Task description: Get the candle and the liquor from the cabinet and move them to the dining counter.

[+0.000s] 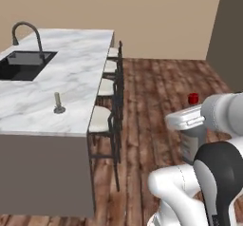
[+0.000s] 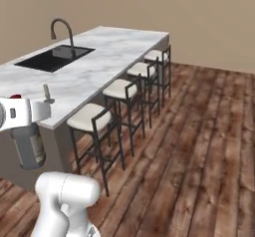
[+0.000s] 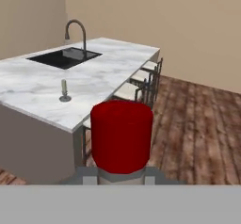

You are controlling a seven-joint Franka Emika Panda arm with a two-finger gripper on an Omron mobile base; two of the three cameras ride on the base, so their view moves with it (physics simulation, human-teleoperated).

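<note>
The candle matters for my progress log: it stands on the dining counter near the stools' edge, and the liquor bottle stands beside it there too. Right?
Not quite. The candle does stand on the dining counter, but the liquor is off the counter, held in the shut gripper over the floor, as the right base view shows.

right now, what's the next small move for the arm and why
Probably carry the liquor toward the dining counter and set it beside the candle. The gripper is shut on the bottle, which hangs over the wooden floor short of the counter's edge, while the candle already stands there.
</note>
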